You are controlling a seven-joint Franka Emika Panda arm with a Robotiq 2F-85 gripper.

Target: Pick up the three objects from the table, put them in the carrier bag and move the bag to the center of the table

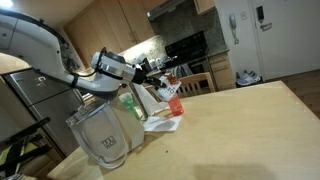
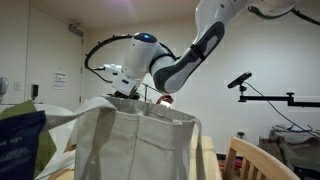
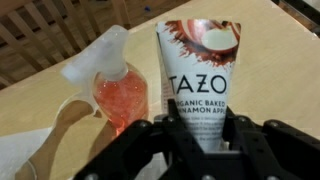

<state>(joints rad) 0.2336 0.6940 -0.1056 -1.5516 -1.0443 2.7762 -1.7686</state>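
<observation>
In the wrist view my gripper [image 3: 201, 126] is shut on a red-and-white packet [image 3: 203, 60] printed TAZO, one finger on each long side. The packet lies lengthwise away from me over the pale wood table [image 3: 285, 70]. To its left stands the pink-red bottle [image 3: 118, 95] with a clear spray top. The whitish carrier bag [image 1: 105, 135] stands open at the near end of the table, and it fills the foreground in an exterior view [image 2: 130, 140], with the gripper [image 2: 135, 92] just above its rim. A dark blue packet and a green one are clearly visible beside the bag.
A wooden chair [image 3: 40, 40] stands beyond the table's edge. Another chair back [image 2: 250, 160] rises beside the bag. Kitchen cabinets and a stove [image 1: 190, 50] lie behind the table. A camera on a stand [image 2: 240, 82] is at the side.
</observation>
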